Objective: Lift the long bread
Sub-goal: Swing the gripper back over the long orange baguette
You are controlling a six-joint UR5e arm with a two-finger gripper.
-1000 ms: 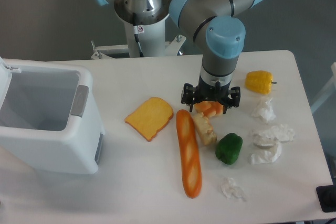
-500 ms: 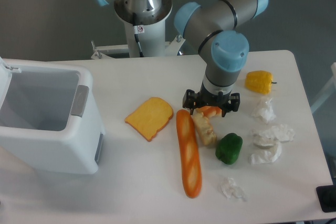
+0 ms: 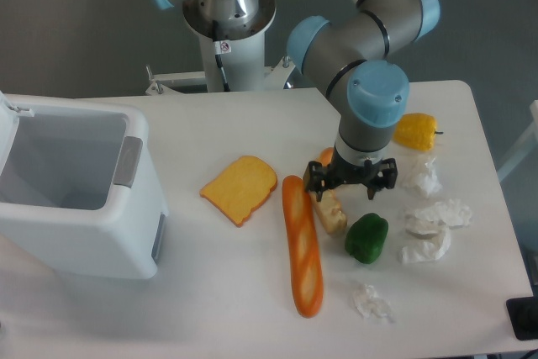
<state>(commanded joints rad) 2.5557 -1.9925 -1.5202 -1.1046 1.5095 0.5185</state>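
Orange-brown and glossy, the long bread (image 3: 303, 245) lies untouched on the tabletop (image 3: 210, 292), running near-to-far between the toast slice (image 3: 240, 187) and the beige chunk (image 3: 329, 213). The gripper (image 3: 350, 181) hovers just right of its far end, fingers spread wide and empty. A good grasp would cross the loaf's narrow width near mid-length, clear of the chunk. The white bin (image 3: 76, 195) at left looks empty.
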